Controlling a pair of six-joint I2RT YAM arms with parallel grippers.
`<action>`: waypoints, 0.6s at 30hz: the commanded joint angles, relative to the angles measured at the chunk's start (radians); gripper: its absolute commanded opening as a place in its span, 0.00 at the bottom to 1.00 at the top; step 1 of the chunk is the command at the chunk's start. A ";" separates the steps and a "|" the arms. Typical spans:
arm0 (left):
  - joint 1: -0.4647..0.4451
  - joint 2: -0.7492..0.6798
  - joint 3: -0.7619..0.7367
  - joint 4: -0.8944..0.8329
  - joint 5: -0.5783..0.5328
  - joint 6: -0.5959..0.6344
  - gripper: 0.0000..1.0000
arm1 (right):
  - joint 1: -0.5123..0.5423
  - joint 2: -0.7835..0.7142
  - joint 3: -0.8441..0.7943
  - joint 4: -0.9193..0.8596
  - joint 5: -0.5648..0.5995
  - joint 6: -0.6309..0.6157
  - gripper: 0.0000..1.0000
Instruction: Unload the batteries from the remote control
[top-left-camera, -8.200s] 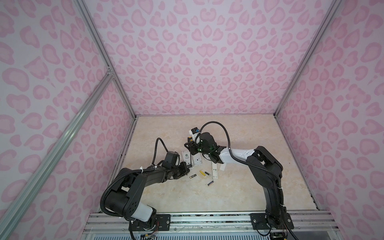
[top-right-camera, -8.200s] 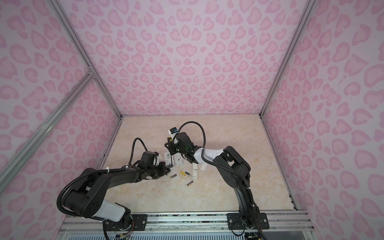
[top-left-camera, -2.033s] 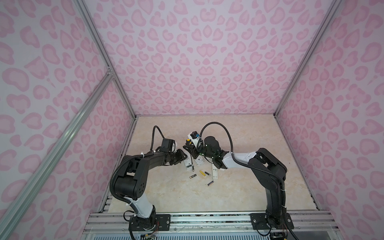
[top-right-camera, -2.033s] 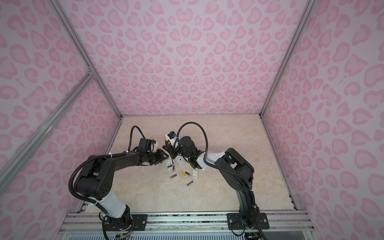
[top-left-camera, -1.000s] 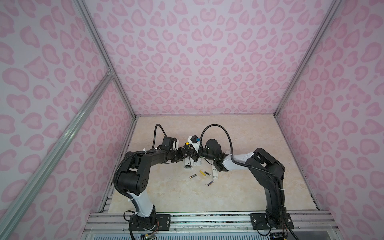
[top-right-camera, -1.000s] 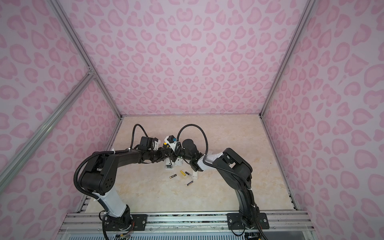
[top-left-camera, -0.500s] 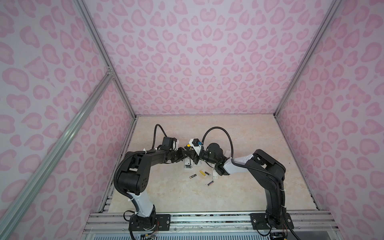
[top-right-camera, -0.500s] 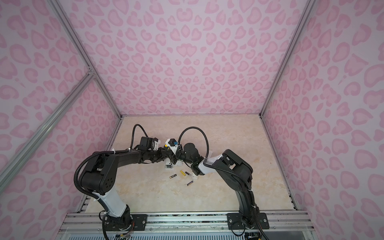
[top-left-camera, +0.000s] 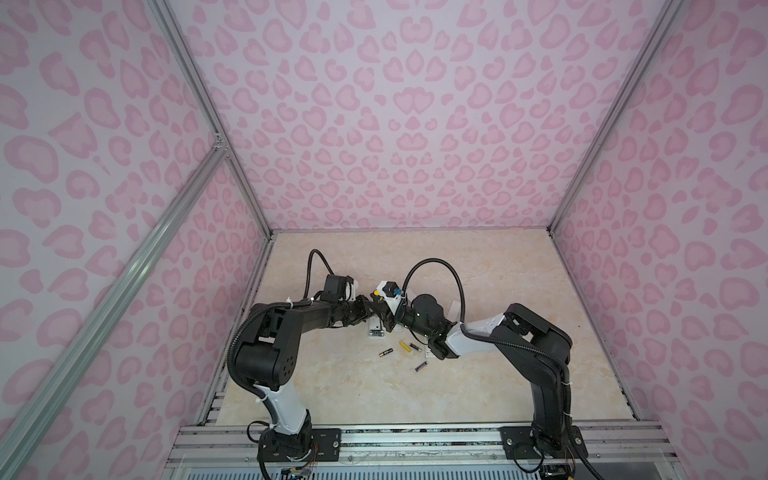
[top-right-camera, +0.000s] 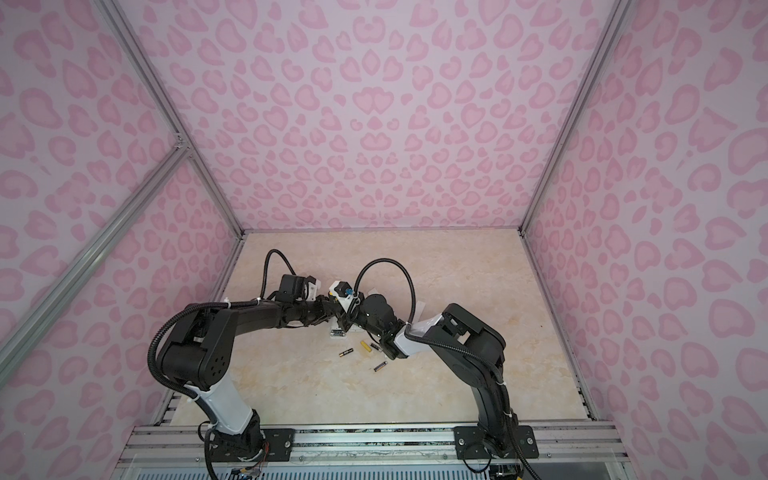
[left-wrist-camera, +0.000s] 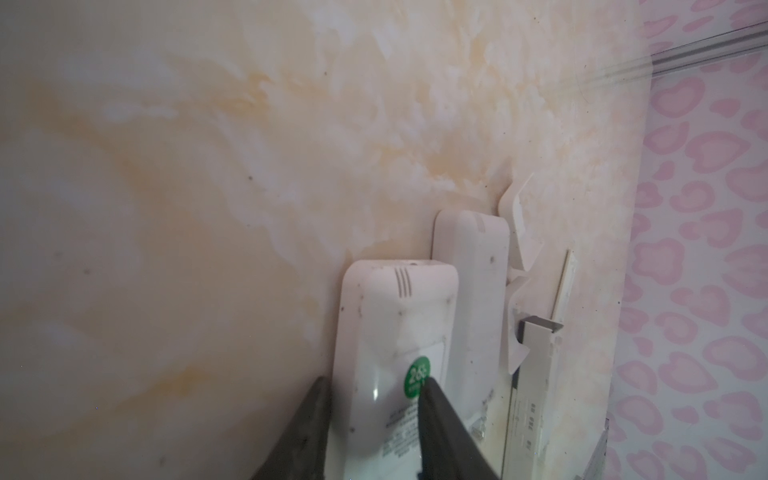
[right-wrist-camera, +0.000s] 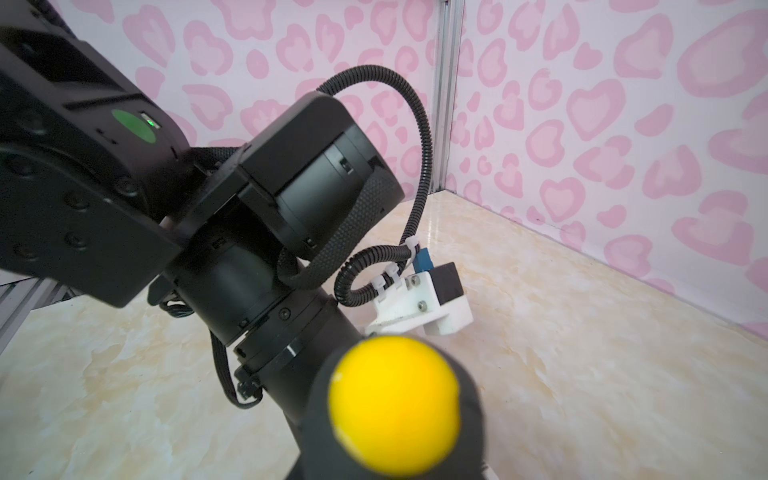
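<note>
Both arms were black with white forearm shells, ribbed black cables looping above the wrists. White zip ties cinched the cable to a white bracket; a green dot marked one joint.

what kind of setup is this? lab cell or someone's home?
Likely a lab data-collection cell: pink heart-print walls on aluminium framing, a marble-look tabletop, and loose batteries beside white remotes.

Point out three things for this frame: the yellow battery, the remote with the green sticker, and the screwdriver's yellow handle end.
yellow battery (top-left-camera: 404, 346), a top view, middle of its body.
remote with the green sticker (left-wrist-camera: 399, 324), left wrist view, bare white back above the sticker.
screwdriver handle (right-wrist-camera: 395, 405), right wrist view, rounded yellow butt end.
</note>
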 joint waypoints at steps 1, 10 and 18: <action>-0.002 -0.013 -0.016 -0.056 0.007 -0.004 0.39 | 0.008 0.000 -0.014 -0.021 0.082 -0.029 0.00; -0.002 -0.016 -0.034 -0.043 0.008 -0.013 0.38 | 0.044 -0.004 -0.056 0.030 0.143 -0.013 0.00; -0.002 -0.026 -0.056 -0.022 0.012 -0.030 0.38 | 0.122 0.000 -0.123 0.118 0.250 -0.026 0.00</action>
